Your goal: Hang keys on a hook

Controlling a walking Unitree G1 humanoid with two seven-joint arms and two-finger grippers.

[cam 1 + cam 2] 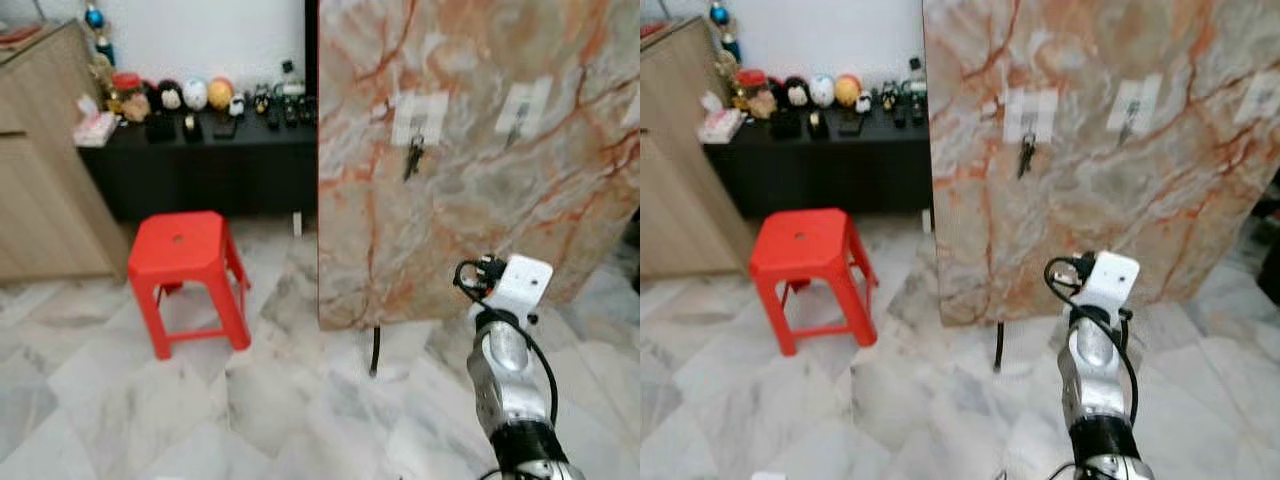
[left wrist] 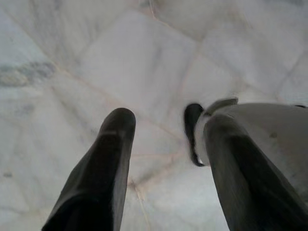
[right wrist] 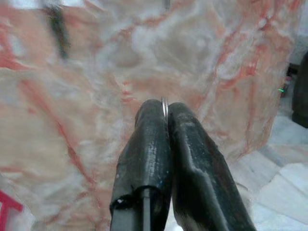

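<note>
Marble panel [image 1: 470, 170] ahead carries hooks; my right end effector [image 3: 164, 111], pinching a key ring [image 3: 164, 104], must next reach the free right hook [image 1: 519, 118].

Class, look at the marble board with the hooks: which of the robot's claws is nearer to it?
Right. The right claw is raised toward the marble board, fingers shut together. The left claw points down at the floor, fingers apart.
</note>
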